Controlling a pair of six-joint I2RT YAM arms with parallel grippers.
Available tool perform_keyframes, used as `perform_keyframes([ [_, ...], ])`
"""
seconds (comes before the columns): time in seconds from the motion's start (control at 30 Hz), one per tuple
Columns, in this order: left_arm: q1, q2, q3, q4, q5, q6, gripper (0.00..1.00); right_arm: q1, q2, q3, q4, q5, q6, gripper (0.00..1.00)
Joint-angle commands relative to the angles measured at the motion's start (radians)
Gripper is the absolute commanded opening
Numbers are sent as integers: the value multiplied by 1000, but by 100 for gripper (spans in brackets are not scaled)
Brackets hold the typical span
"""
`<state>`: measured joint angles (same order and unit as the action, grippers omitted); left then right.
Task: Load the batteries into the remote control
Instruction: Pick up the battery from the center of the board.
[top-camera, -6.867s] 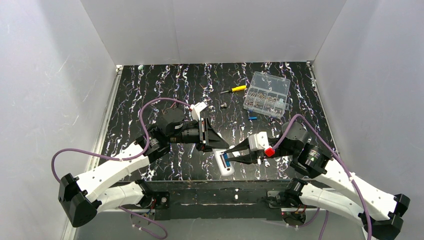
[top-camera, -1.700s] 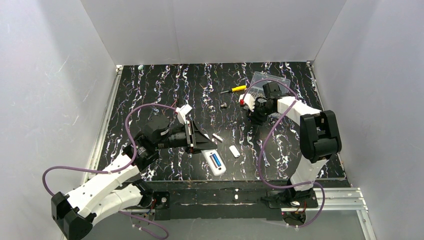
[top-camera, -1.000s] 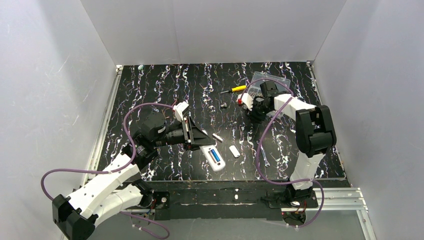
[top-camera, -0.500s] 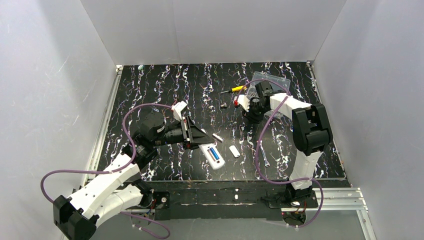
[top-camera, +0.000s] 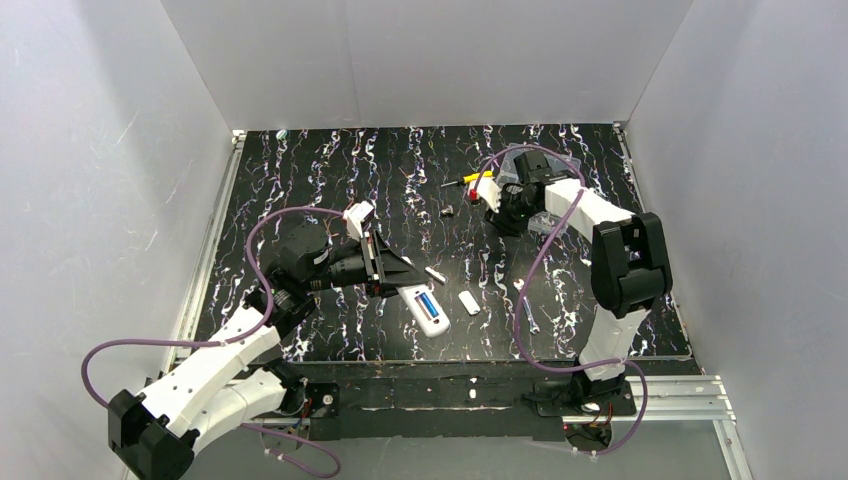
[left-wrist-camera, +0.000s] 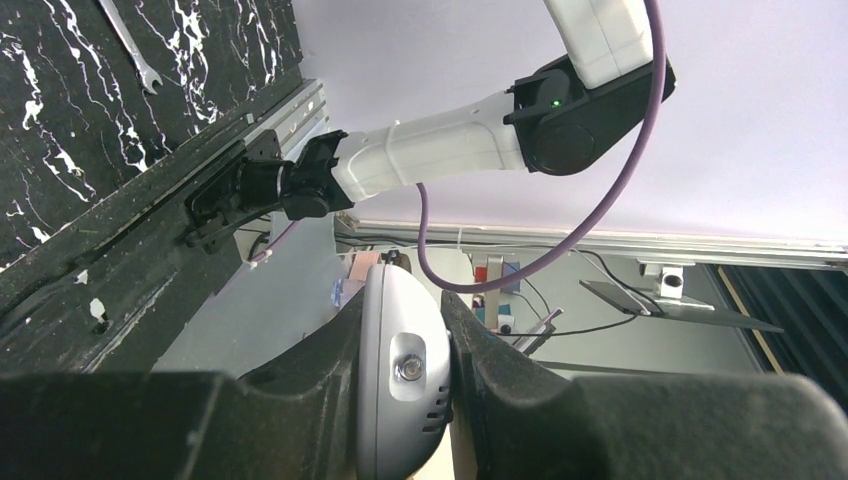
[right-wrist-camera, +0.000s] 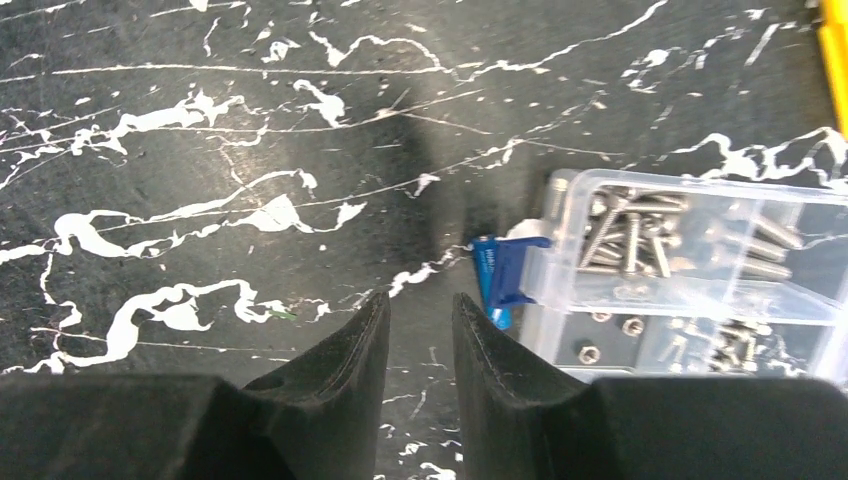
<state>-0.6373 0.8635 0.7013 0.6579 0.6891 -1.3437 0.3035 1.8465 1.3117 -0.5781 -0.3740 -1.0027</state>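
Note:
The white remote control (top-camera: 428, 312) lies back-up near the table's front, and one blue battery (top-camera: 430, 305) sits in its uncovered bay. My left gripper (top-camera: 398, 282) is shut on the remote's far end; the left wrist view shows the rounded end (left-wrist-camera: 400, 400) pinched between both fingers. Another blue battery (right-wrist-camera: 496, 290) lies on the table against the clear box's (right-wrist-camera: 690, 270) blue latch. My right gripper (right-wrist-camera: 420, 297) hovers just left of it, open by a narrow gap with nothing between the fingers. From above, this gripper (top-camera: 498, 214) is beside the box.
A small white cover piece (top-camera: 468, 302) and a short silver piece (top-camera: 436, 273) lie next to the remote. A wrench (top-camera: 527, 312) is to their right. The yellow-handled screwdriver (top-camera: 472, 178) lies at the back. The right arm covers most of the clear box (top-camera: 548, 170).
The right gripper has shifted back and left along the box, and its jaws have narrowed. The left gripper has kept hold of the remote, nudging it slightly.

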Motion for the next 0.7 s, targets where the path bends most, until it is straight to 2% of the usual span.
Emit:
perform_keyframes([
  [0.0, 11, -15, 2, 64, 53, -6, 0, -18, 10, 73, -42, -36, -16, 36],
  [0.37, 27, -7, 1, 73, 62, -17, 0, -18, 31, 103, -107, -107, -37, 34],
  [0.67, 34, 2, -1, 91, 69, -32, 0, -18, 82, 152, -134, -92, -18, 34],
])
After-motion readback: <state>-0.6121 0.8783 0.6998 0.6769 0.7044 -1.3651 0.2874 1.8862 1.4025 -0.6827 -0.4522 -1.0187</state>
